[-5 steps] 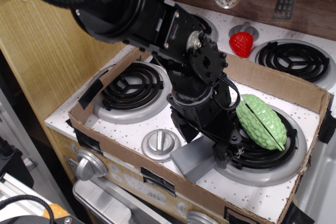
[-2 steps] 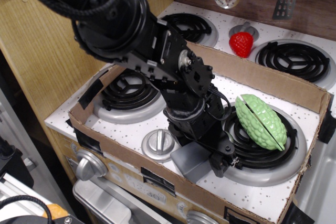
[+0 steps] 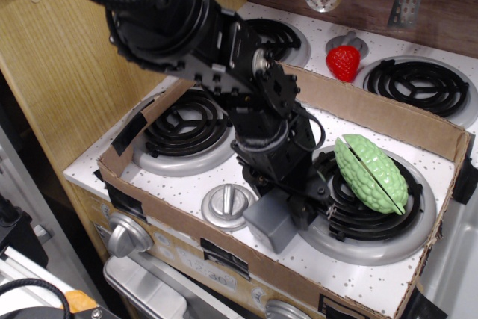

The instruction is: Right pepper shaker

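Observation.image: the claw [image 3: 287, 211] grips the grey pepper shaker [image 3: 270, 223] beside the silver knob [image 3: 228, 205].

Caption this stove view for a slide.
Black gripper clamps the grey pepper shaker beside the green gourd inside the cardboard surround.

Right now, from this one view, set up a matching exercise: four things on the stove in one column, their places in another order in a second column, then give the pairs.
Things
1. pepper shaker
2. green gourd
3. strawberry
4. silver knob

Places
A. lying on the front right burner
B. behind the cardboard wall, at the back of the stove
C. at the claw, by the front cardboard edge
D. on the speckled top between the two front burners

Pairs: 1-C, 2-A, 3-B, 4-D
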`<state>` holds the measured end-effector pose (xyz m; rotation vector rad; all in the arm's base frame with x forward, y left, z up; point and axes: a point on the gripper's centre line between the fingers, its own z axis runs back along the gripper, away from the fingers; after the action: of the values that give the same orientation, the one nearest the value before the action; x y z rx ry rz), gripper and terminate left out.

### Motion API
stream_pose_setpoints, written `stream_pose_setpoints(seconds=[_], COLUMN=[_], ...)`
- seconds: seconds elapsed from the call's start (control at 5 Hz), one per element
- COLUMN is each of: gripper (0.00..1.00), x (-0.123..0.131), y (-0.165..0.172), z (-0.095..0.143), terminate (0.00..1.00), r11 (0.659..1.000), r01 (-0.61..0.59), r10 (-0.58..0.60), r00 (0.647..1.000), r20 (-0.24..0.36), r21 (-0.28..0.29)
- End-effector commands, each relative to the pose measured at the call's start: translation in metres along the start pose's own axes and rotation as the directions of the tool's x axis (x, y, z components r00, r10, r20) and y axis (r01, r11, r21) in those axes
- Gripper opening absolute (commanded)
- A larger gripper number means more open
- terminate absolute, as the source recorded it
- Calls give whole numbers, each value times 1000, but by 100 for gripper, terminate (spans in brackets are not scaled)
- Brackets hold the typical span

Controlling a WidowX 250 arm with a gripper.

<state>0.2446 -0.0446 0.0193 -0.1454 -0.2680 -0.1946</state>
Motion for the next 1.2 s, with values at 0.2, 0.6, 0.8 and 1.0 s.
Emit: stream_pose_setpoints(seconds=[0.2,0.6,0.8,1.0], gripper=[0,0,0,0], x=[38,61,65,72], y=[30,69,82,95], z=[33,47,46,47], terminate=[0,0,0,0], r11=[999,995,993,990], r01=[13,43,44,50], r10=[-19,-57,-69,-92], r00=[992,984,969,940], r20=[122,166,235,328], r21=[44,87,111,136])
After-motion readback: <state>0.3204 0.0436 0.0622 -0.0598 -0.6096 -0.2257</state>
